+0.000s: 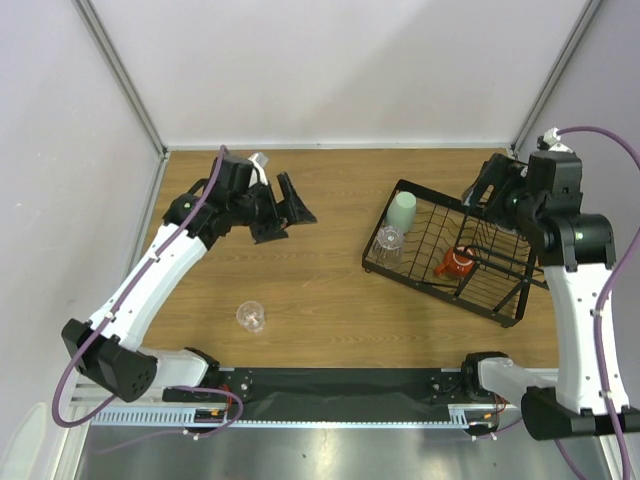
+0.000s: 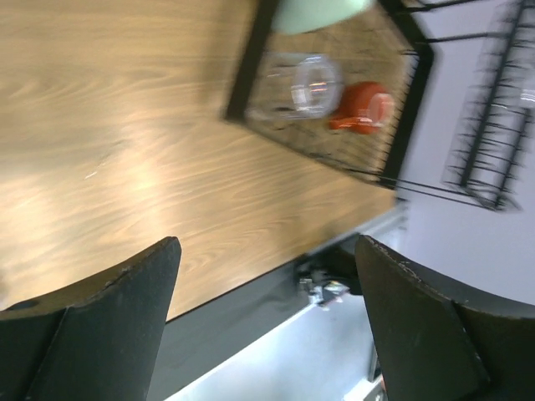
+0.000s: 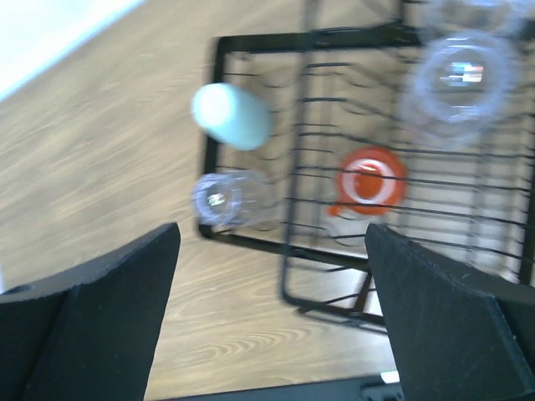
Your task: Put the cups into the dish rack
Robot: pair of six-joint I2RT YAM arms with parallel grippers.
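Note:
The black wire dish rack (image 1: 440,292) stands at the right of the table. In it are the mint-green cup (image 1: 402,211), a clear tumbler (image 1: 388,242) and the orange-red mug (image 1: 457,264). One clear tumbler (image 1: 250,316) stands alone on the table at the front left. My left gripper (image 1: 285,210) is open and empty at the back left, well above and behind that tumbler. My right gripper (image 1: 483,200) is open and empty over the rack's far right. The right wrist view shows the mint cup (image 3: 231,115), a tumbler (image 3: 224,197), the mug (image 3: 370,181) and another tumbler (image 3: 458,79).
The left wrist view looks across the wood at the rack's corner (image 2: 247,71) with the tumbler (image 2: 308,83) and mug (image 2: 364,107). Grey walls close the table at the back and both sides. A black strip (image 1: 340,385) runs along the near edge.

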